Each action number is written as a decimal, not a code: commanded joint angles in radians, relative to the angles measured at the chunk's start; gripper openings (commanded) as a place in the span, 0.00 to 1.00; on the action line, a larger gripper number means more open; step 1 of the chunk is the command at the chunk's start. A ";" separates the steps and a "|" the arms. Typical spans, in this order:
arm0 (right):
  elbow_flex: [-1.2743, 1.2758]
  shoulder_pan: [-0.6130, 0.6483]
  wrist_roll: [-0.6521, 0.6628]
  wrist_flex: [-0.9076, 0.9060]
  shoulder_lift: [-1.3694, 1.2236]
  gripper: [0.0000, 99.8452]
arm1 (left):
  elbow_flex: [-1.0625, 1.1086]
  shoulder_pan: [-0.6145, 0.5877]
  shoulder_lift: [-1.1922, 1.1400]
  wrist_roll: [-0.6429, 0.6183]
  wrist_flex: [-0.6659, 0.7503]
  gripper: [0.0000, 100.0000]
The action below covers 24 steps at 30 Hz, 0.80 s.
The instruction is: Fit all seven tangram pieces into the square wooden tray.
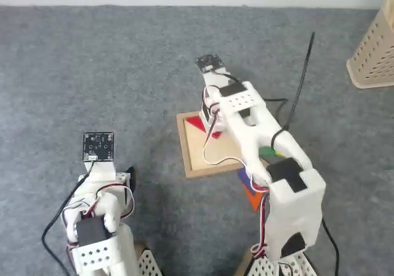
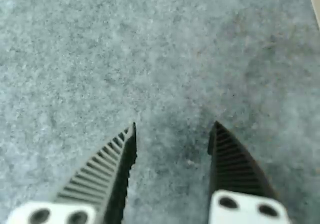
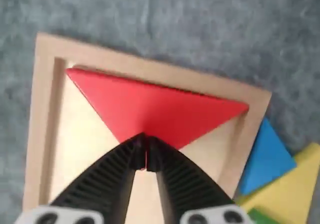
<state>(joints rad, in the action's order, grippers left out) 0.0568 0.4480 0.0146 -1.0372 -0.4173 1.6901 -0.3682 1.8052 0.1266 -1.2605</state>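
The square wooden tray (image 3: 150, 70) holds a large red triangle (image 3: 155, 106) lying along its far wall. My right gripper (image 3: 146, 153) is shut on that triangle's apex, with a sliver of red showing between the tips. In the high view the right arm hangs over the tray (image 1: 184, 150) and the red triangle (image 1: 196, 123) peeks out beside it. Blue (image 3: 267, 159), yellow (image 3: 292, 186) and green (image 3: 260, 217) pieces lie just outside the tray. Purple (image 1: 245, 176) and orange (image 1: 252, 197) pieces sit by its near edge. My left gripper (image 2: 172, 134) is open over bare carpet.
Grey carpet covers the table. A beige slotted basket (image 1: 375, 48) stands at the far right. A black cable (image 1: 301, 82) rises from the right arm. The left arm (image 1: 98, 220) is at the near left, well apart from the tray.
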 commanded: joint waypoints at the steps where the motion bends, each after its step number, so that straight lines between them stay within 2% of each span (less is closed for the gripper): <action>1: -0.089 -0.005 -0.015 0.015 -0.068 0.01 | -0.004 -0.005 0.015 -0.009 -0.003 0.23; 7: -0.107 -0.019 -0.011 -0.013 -0.035 0.01 | -0.004 -0.005 0.015 -0.009 -0.003 0.23; 16: -0.075 -0.058 -0.008 -0.147 0.254 0.02 | -0.004 -0.005 0.015 -0.009 -0.003 0.23; 20: 0.002 -0.156 -0.005 -0.188 0.400 0.02 | -0.004 -0.005 0.015 -0.009 -0.003 0.23; 24: 0.117 -0.228 0.106 -0.185 0.427 0.04 | -0.004 -0.005 0.015 -0.009 -0.003 0.23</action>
<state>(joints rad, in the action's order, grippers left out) 0.1366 0.2639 0.0437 -1.2121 -0.0690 1.6901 -0.3682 1.8052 0.1266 -1.2605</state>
